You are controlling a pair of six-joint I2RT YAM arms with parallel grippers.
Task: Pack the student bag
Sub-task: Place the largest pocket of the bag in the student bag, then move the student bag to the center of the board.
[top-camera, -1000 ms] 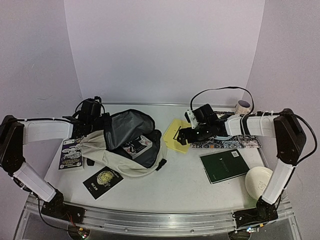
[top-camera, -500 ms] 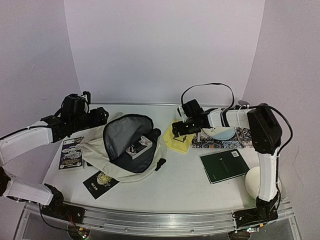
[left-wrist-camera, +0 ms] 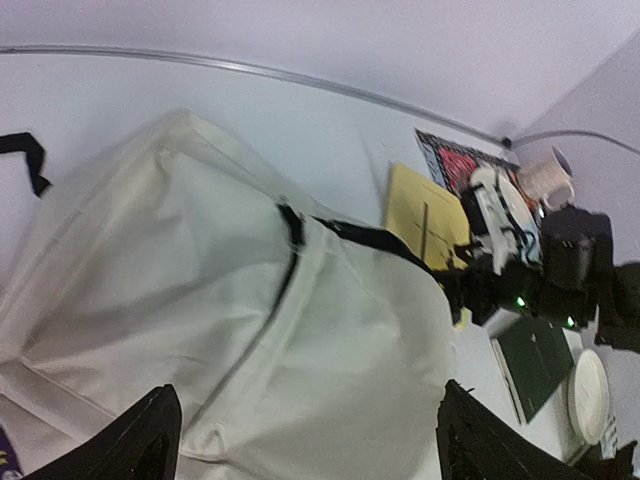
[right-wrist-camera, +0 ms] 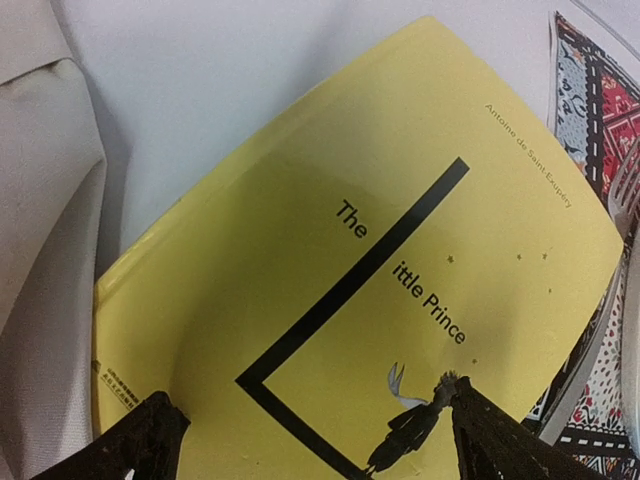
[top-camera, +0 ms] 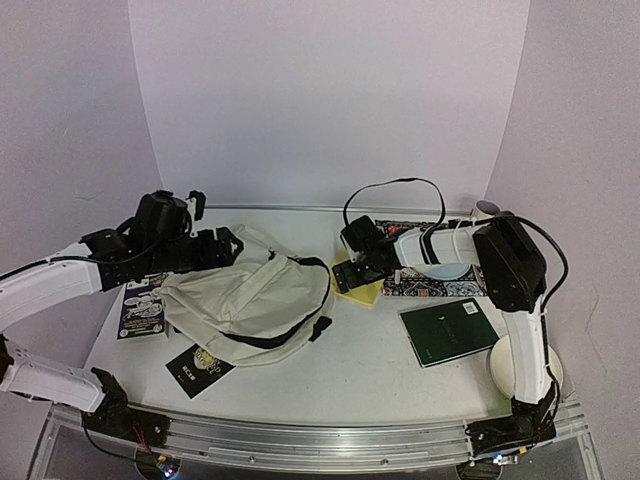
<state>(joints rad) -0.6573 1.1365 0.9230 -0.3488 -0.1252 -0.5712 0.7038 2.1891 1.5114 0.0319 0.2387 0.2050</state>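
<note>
The cream student bag lies at centre left with its flap down and its black zipper line showing; it fills the left wrist view. My left gripper is open and empty, just above the bag's far left part. A yellow book, "The Little Prince", lies right of the bag. My right gripper is open and hovers over its cover, fingertips on either side of the lower cover. The bag's inside is hidden.
A green notebook and a white round lid lie at right front. A patterned mat with a pale plate and a mug are behind. A black card and a dark booklet lie left.
The bag's flap, held open before with a small box showing inside, now lies shut. My left gripper has let it go. My right gripper moved left over the yellow book.
</note>
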